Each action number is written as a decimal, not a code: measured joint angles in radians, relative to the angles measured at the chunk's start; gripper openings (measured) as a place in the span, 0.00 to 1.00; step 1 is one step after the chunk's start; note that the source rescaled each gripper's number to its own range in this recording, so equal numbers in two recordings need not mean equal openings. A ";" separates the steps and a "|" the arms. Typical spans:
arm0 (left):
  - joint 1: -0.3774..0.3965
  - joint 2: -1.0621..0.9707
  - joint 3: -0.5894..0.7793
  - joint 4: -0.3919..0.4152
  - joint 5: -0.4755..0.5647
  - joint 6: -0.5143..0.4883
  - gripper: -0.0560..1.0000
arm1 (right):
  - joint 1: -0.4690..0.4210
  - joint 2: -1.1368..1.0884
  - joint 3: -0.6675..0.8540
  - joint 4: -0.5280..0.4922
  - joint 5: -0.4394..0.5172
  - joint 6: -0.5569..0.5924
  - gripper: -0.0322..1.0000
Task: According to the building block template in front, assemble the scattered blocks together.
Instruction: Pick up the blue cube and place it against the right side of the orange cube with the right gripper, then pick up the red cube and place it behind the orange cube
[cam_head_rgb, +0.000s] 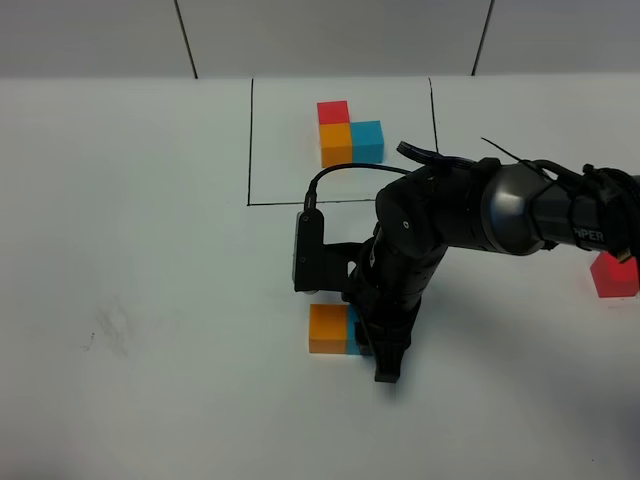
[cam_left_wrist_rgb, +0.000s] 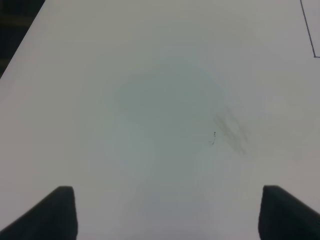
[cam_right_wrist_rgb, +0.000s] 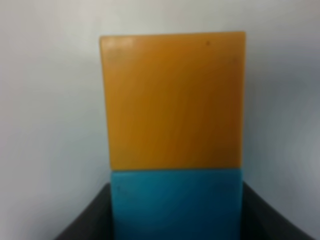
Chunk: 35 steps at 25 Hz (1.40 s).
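Exterior high, right pincer: the right pincer (cam_head_rgb: 358, 335) is lowered onto the small matte light blue cube (cam_head_rgb: 353, 330), which is set against the small matte orange cube (cam_head_rgb: 328, 328) just beyond the fingertips.
Exterior high, other things: the small matte red cube (cam_head_rgb: 614, 276) lies well apart from this pincer, back along its arm. The black-framed L-shaped template (cam_head_rgb: 345, 130) is seen well apart too, toward the table's far edge.
Left wrist: the left pincer (cam_left_wrist_rgb: 170, 215) is spread wide and nothing is held. The white table (cam_left_wrist_rgb: 150, 75) and a faint grey smudge (cam_left_wrist_rgb: 231, 131) are seen beyond it.
Right wrist: the light blue cube (cam_right_wrist_rgb: 175, 205) is clamped between the dark fingers (cam_right_wrist_rgb: 82, 222), which are parted only to its width. The orange cube (cam_right_wrist_rgb: 172, 100) touches it directly beyond, faces flush.
Risk: if the fingers are opened unevenly or lifted with drag, the blue cube may be pulled off the orange one. The red cube, if pushed in hard or on the wrong side, may split the pair or mirror the L.
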 joint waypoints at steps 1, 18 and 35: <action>0.000 0.000 0.000 0.000 0.000 0.000 0.68 | 0.000 0.000 0.000 0.000 -0.001 0.000 0.24; 0.000 0.000 0.000 0.000 0.000 0.000 0.68 | 0.000 -0.015 0.000 0.003 0.001 0.088 0.84; 0.000 0.000 0.000 0.000 0.000 0.000 0.68 | -0.455 -0.508 0.249 -0.221 -0.019 0.979 0.91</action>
